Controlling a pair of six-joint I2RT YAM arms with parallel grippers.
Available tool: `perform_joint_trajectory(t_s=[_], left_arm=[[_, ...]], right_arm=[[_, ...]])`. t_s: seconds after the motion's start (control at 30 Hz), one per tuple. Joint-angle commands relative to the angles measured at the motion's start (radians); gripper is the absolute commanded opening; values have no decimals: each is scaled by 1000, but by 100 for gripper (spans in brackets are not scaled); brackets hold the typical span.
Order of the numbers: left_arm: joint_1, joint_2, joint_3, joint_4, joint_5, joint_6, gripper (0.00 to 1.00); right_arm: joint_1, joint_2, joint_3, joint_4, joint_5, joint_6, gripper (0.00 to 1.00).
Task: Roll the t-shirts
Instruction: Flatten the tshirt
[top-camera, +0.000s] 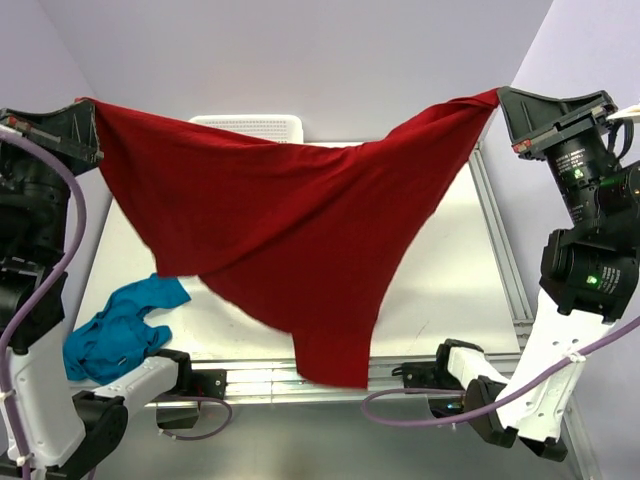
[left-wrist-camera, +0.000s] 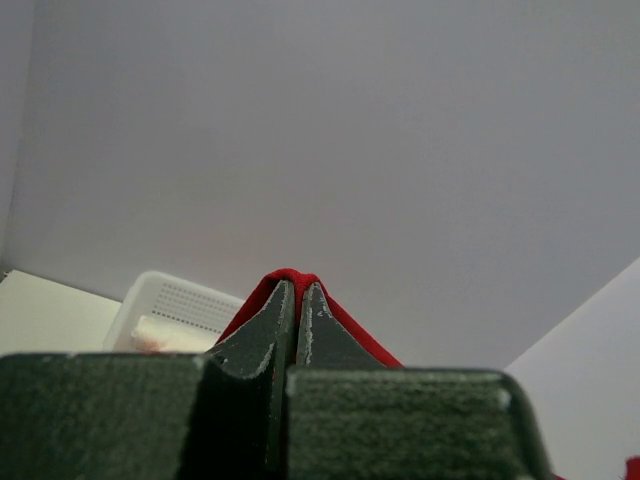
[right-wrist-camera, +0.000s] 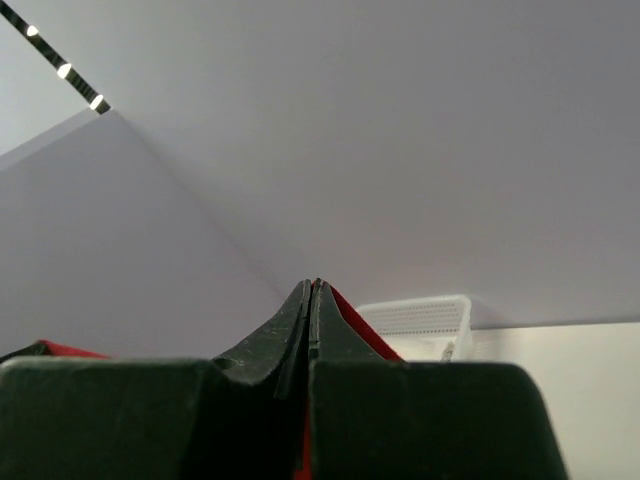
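Note:
The dark red t-shirt (top-camera: 290, 220) hangs stretched in the air between both grippers, sagging in the middle with a flap reaching down past the table's near edge. My left gripper (top-camera: 88, 105) is shut on its upper left corner; red cloth (left-wrist-camera: 292, 277) wraps over the shut fingertips in the left wrist view. My right gripper (top-camera: 500, 98) is shut on the upper right corner; a red edge (right-wrist-camera: 360, 328) shows beside the shut jaws in the right wrist view. The teal blue t-shirt (top-camera: 120, 328) lies crumpled on the table at the near left.
A white perforated basket (top-camera: 250, 127) stands at the back of the table, partly hidden by the red shirt; it also shows in the left wrist view (left-wrist-camera: 180, 308) and the right wrist view (right-wrist-camera: 420, 318). The white table (top-camera: 450, 270) has a metal rail along its right edge.

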Motion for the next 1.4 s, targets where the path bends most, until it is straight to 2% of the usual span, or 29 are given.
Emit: perform_joint_trajectory(t_s=[0.0, 0.23, 0.43, 0.57, 0.67, 0.73, 0.83, 0.93, 0.97, 1.03, 1.13, 1.23, 1.37], left_arm=[[-3, -85, 34, 37, 27, -24, 0], [-1, -231, -43, -2, 56, -76, 0], [-3, -272, 0, -40, 20, -86, 0], [-3, -234, 88, -74, -20, -70, 0], [-13, -158, 169, -95, -60, -70, 0], [-50, -80, 215, -123, -103, -81, 0], [-121, -9, 201, -114, -178, -73, 0], [-153, -18, 50, -45, -182, -75, 0], [-153, -28, -64, -23, -180, -76, 0], [-153, -64, -189, 32, -174, -90, 0], [-153, -106, -471, 150, -169, -121, 0], [-151, -149, -658, 220, -177, -156, 0], [-150, -171, -840, 314, -200, -208, 0]], right_arm=[[-6, -67, 30, 57, -53, 2, 0], [-4, -274, 10, 2, 16, -88, 0], [-4, -379, 81, -12, 82, -137, 0], [0, -333, 253, -59, 145, -151, 0], [3, -255, 340, -49, 142, -102, 0], [2, -168, 380, -48, 106, -41, 0], [2, -81, 368, -99, 64, 4, 0], [3, -87, 135, -60, 55, 43, 0], [3, -104, -40, -32, 59, 50, 0], [2, -151, -261, 10, 96, 48, 0], [2, -196, -483, 11, 139, 31, 0], [0, -254, -685, 51, 170, 28, 0], [0, -303, -878, 117, 233, 30, 0]])
